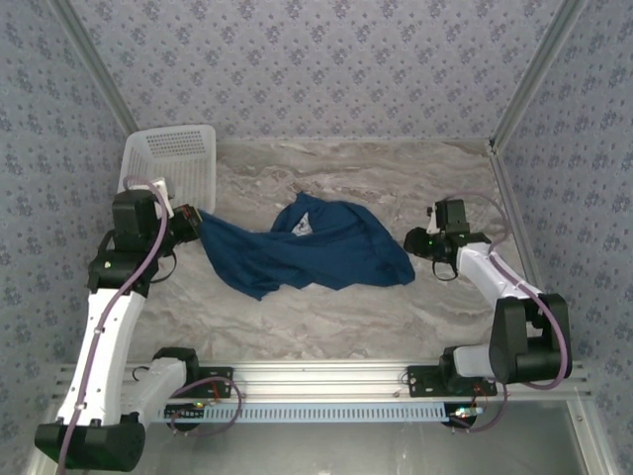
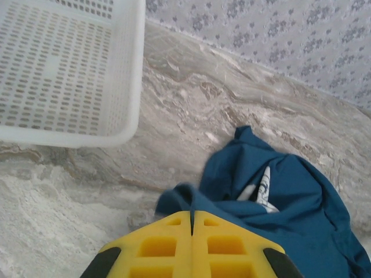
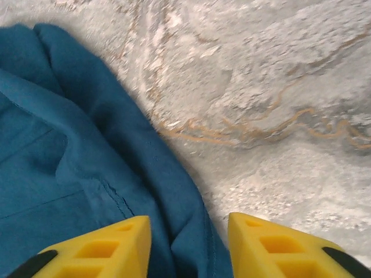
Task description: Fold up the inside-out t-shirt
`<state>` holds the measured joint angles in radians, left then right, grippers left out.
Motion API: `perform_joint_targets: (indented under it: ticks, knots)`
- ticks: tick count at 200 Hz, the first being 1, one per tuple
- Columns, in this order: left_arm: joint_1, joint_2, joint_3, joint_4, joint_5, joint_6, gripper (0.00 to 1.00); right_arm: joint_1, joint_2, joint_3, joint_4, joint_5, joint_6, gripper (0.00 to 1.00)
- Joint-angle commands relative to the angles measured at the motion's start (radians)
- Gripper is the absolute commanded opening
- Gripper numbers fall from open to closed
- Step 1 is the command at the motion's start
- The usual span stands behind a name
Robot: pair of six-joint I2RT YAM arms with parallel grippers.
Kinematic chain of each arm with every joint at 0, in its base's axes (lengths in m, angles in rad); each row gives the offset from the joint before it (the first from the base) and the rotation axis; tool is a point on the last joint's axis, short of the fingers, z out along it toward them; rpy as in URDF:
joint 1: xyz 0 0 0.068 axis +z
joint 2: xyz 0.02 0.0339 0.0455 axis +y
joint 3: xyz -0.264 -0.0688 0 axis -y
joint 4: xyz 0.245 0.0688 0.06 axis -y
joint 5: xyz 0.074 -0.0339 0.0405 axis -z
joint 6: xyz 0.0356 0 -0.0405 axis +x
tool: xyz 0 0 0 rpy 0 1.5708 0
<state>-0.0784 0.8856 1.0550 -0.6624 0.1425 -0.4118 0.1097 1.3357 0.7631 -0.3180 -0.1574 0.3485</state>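
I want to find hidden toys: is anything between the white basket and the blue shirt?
No, just bare marble table between basket and shirt, seen from the left wrist view.

the t-shirt lies on the table, the basket behind it to the left.

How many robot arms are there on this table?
2. The left arm is left of the navy t-shirt, by the white basket; the right arm is right of it.
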Motion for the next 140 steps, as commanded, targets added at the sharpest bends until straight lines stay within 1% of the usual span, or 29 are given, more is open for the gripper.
perform_joint_targets:
  ticks: [1,19,41,52,66,84,86,120,140]
  knots:
    - [0.006,0.000,-0.010,-0.037,0.059,0.026,0.00,0.081,-0.020,0.015,-0.024,0.048,-0.004,0.48]
    - [0.006,-0.002,-0.036,-0.038,0.074,0.029,0.00,0.185,0.005,0.063,-0.063,0.130,-0.047,0.50]
    - [0.006,0.000,-0.054,-0.032,0.078,0.033,0.00,0.290,0.087,0.138,-0.117,0.216,-0.089,0.50]
    - [0.006,0.000,-0.059,-0.024,0.087,0.031,0.00,0.333,0.133,0.170,-0.141,0.264,-0.112,0.47]
    - [0.006,0.004,-0.061,-0.022,0.097,0.027,0.00,0.379,0.192,0.204,-0.173,0.322,-0.128,0.40]
    - [0.006,0.008,-0.067,-0.021,0.107,0.025,0.00,0.414,0.254,0.233,-0.213,0.359,-0.138,0.36]
    - [0.007,0.008,-0.067,0.000,0.108,0.025,0.00,0.416,0.261,0.236,-0.217,0.361,-0.138,0.36]
    - [0.007,0.018,-0.069,0.016,0.122,0.023,0.00,0.428,0.359,0.284,-0.259,0.397,-0.150,0.36]
    - [0.007,0.016,-0.073,0.022,0.126,0.024,0.00,0.428,0.400,0.295,-0.260,0.409,-0.160,0.38]
